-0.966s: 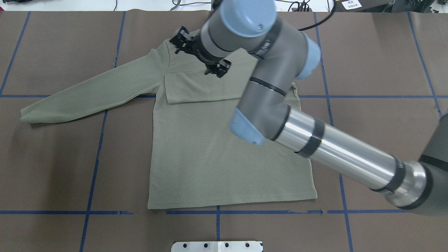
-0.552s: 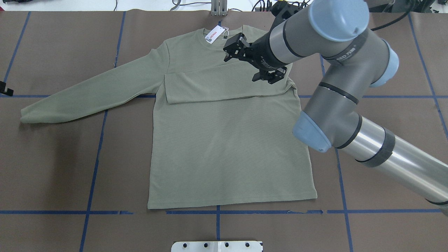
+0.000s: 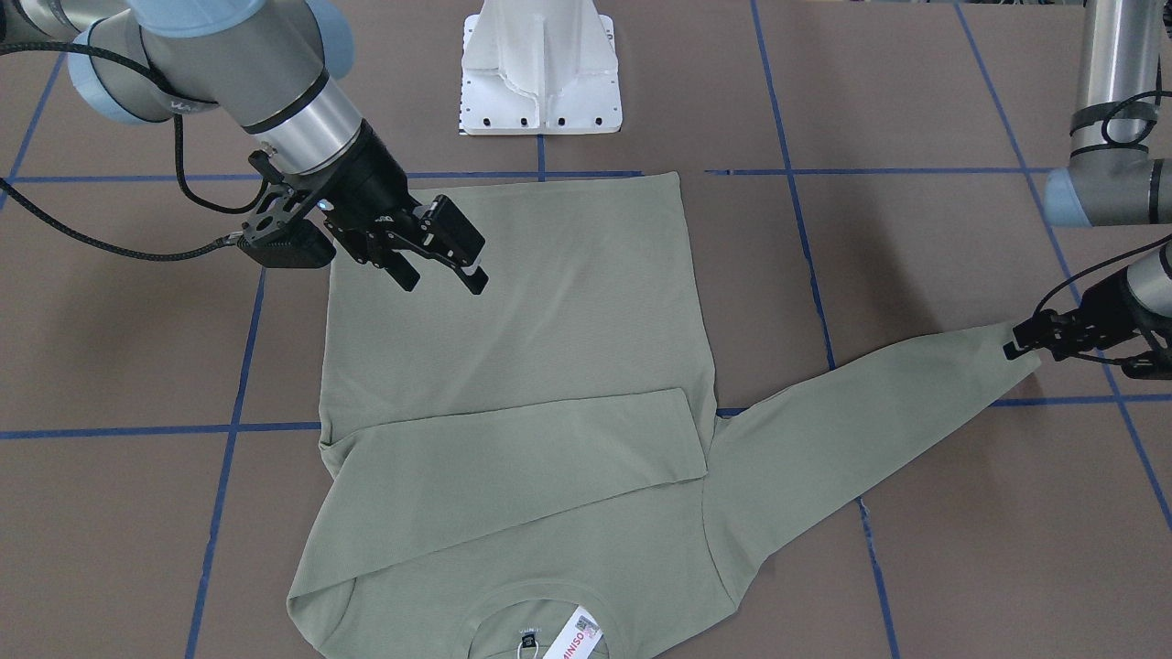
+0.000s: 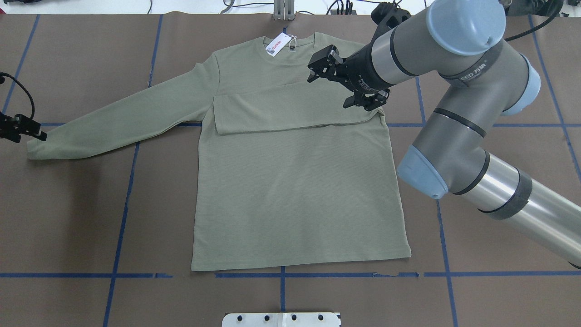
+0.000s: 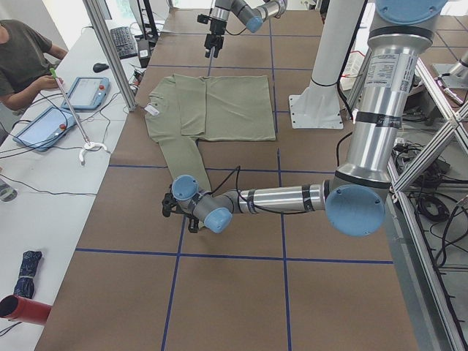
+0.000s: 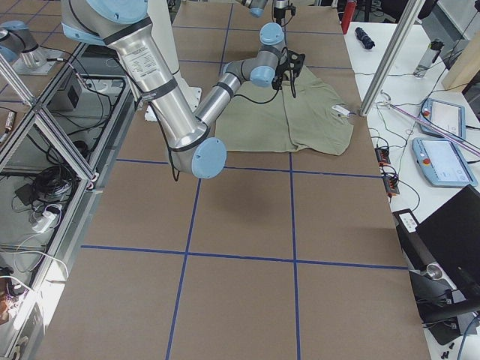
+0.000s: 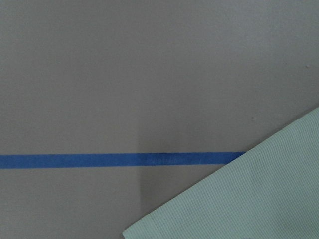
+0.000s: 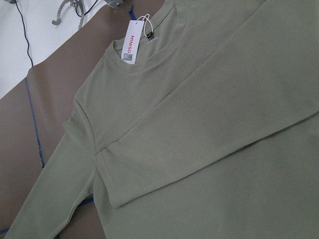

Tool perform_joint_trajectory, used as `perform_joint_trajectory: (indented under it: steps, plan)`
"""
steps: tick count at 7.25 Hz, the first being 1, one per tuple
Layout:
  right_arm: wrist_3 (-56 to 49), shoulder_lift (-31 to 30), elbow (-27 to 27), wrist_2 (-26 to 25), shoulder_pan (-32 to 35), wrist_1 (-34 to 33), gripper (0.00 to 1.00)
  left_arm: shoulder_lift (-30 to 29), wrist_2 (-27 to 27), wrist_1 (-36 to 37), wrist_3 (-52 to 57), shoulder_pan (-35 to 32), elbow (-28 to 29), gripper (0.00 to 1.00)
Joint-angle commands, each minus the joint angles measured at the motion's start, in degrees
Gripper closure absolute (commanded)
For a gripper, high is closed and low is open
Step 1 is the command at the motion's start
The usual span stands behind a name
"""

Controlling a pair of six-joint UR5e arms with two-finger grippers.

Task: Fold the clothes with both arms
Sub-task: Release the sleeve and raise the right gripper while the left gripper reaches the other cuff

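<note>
Front view: the shirt (image 3: 513, 348) lies flat on the table (image 3: 824, 549), one sleeve (image 3: 513, 448) folded across its chest. The right gripper (image 3: 444, 279) hovers above it, wide open and empty.

Overhead: the left gripper (image 4: 32, 131) sits at the left cuff (image 4: 38, 150); I cannot tell how far open it is.

Left wrist: only the cuff's corner shows, so a grasp may slip.

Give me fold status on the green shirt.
Done: one sleeve folded across the chest of the shirt. In hand: left gripper at the cuff of the outstretched sleeve, grip unclear; right gripper hovers open above the shoulder. Left: that sleeve, then the body folds.
</note>
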Motion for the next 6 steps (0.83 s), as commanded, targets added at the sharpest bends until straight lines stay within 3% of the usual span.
perform_joint_trajectory:
  steps: [1,3,5,6]
  plan:
    - [0.00,-0.18,0.18,-0.15,0.00,0.01,0.00,-0.03,0.20,0.00,0.07,0.55,0.81,0.25]
    - [0.00,-0.18,0.36,-0.24,0.00,0.01,0.00,-0.12,0.20,0.00,0.15,0.64,1.43,0.31]
    - [0.00,-0.18,0.44,-0.24,0.00,0.01,0.00,-0.12,0.28,0.08,0.33,0.64,1.87,0.44]
    - [0.00,-0.10,0.44,-0.24,0.00,0.01,0.00,-0.03,0.37,0.00,0.33,0.64,2.13,0.61]
